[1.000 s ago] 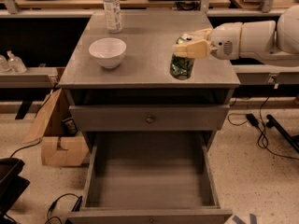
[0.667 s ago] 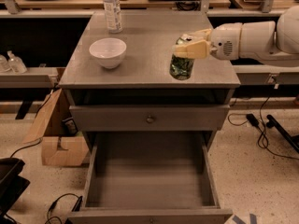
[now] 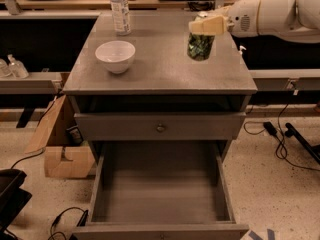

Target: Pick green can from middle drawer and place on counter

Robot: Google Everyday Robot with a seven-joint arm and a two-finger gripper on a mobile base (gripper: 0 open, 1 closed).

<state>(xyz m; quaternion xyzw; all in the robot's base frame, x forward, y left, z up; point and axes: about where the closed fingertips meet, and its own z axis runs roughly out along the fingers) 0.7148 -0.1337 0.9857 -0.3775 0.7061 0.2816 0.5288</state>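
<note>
Dim room, overhead light, sheen on counter (image 3: 165, 71), bright pincer (image 3: 204, 28) above its right

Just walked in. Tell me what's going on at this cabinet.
The robot's white arm reaches in from the right. Its pincer is clamped on the top of a small dark-green drink can, over the right rear part of the flat grey wooden counter. Whether the can touches the counter is unclear. The deep grey middle drawer below stands open, its floor bare. A white bowl and a clear plastic bottle stand on the counter's left.
</note>
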